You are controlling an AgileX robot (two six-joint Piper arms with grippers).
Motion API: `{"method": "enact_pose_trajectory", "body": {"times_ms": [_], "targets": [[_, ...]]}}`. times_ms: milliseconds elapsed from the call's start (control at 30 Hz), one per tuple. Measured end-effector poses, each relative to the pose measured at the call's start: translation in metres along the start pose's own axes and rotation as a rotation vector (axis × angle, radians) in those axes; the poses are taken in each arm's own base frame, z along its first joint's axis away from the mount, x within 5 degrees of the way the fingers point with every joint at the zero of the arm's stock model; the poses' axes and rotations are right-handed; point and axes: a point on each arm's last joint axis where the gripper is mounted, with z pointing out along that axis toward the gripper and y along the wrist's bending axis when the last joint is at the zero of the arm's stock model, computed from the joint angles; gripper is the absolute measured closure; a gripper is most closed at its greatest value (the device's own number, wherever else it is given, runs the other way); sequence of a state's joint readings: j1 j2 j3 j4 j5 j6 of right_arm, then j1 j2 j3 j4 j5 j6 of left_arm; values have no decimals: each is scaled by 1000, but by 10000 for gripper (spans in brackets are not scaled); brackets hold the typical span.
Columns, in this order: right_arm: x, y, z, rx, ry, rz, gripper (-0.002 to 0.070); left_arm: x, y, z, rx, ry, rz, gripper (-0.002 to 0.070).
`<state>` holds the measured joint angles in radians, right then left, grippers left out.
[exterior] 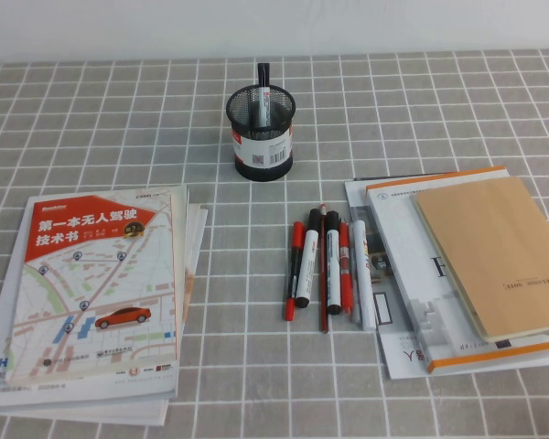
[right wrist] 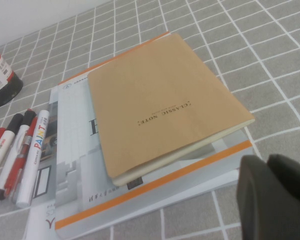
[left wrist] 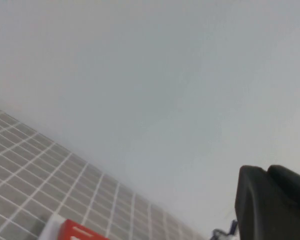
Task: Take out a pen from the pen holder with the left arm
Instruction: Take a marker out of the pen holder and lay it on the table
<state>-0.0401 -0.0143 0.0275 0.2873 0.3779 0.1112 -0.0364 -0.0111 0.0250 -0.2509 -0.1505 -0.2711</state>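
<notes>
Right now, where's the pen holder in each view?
High view: pen holder top centre, behind loose pens.
Left wrist view: only its top shows, at the bottom edge; shut left gripper above the table.
Right wrist view: cut off at the edge; right gripper near the notebook.
Shared: grey tiled table.

Most of the pen (exterior: 261, 87) hides inside the pen holder (exterior: 260, 137); only its dark top sticks out. The left gripper (left wrist: 272, 202) is a dark lump, cut off by the edge of the left wrist view. A blurry red and white thing (left wrist: 72, 231) is cut off there too. The right gripper (right wrist: 275, 197) is cut off as well, by the edge of the right wrist view. The brown notebook (exterior: 494, 256) covers most of the white book (exterior: 398, 274).
</notes>
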Motion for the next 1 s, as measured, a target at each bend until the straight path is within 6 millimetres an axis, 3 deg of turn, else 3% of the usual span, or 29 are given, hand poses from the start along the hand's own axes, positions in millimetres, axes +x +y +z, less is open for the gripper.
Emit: {"method": "enact_pose_trajectory", "body": {"times_ms": [100, 333, 433, 567, 700, 833, 1000], "targets": [[0, 0, 0, 0, 0, 0, 689, -4, -1, 0, 12, -39, -136, 676], [0, 0, 0, 0, 0, 0, 689, -8, -2, 0, 32, -83, -226, 676], [0, 0, 0, 0, 0, 0, 689, -6, -6, 1, -1, 38, -227, 676], [0, 0, 0, 0, 0, 0, 689, -25, -21, 10, -67, 207, -95, 676], [0, 0, 0, 0, 0, 0, 689, -54, -40, 35, -92, 339, 76, 676], [0, 0, 0, 0, 0, 0, 689, -75, -61, 74, -36, 425, 206, 676], [0, 0, 0, 0, 0, 0, 689, -65, -82, 134, 44, 573, 296, 676]]}}
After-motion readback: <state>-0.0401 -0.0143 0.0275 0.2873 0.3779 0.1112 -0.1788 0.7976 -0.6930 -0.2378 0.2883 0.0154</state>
